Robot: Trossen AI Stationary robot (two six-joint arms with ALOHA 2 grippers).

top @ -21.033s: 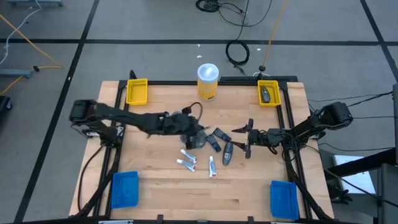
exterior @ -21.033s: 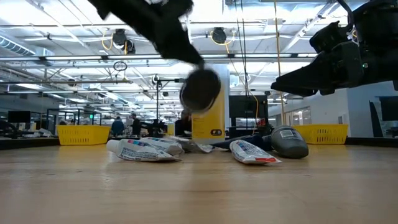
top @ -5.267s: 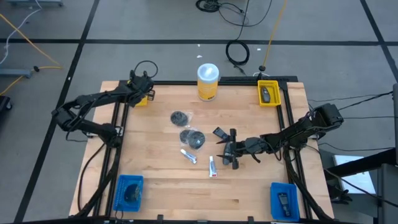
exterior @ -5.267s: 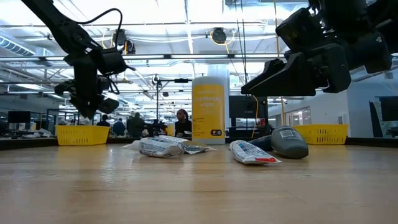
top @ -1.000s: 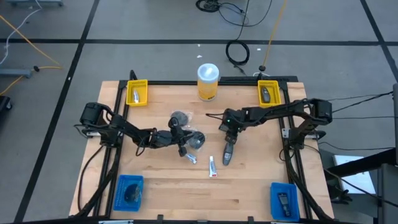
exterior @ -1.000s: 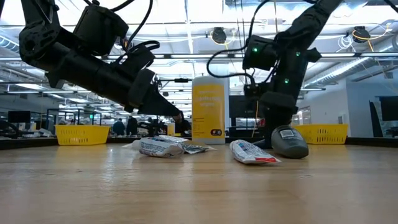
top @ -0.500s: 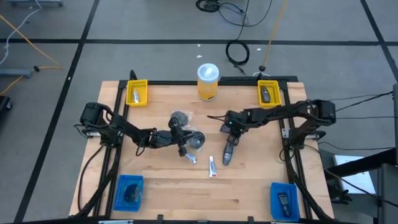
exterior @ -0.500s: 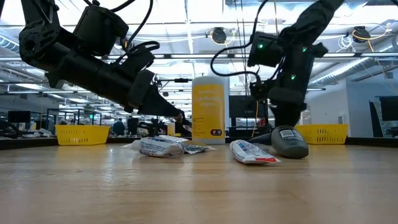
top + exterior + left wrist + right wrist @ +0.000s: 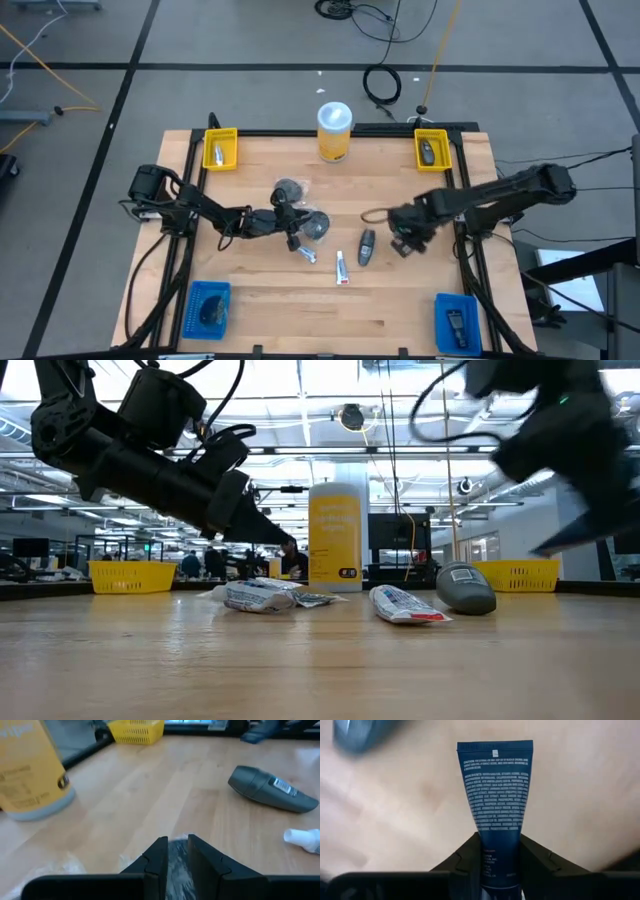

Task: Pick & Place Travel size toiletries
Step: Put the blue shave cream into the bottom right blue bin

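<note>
Toiletries are partly sorted, by my read: each corner bin (image 9: 221, 149) I can see into holds something. My right gripper (image 9: 499, 851) is clamped on a dark blue tube (image 9: 496, 795), carried over the table's right side. My left gripper (image 9: 177, 851) is part open above a wrapped disc (image 9: 316, 225) mid-table. Left on the wood: that disc, another disc (image 9: 289, 188), two white tubes (image 9: 341, 267), and a grey piece (image 9: 366, 247).

Only thing with text you can sort of make out is the dark blue tube (image 9: 495, 805): "CAUTION" and "INGREDIENTS" head blocks of white fine print. The rest is too small to read.
</note>
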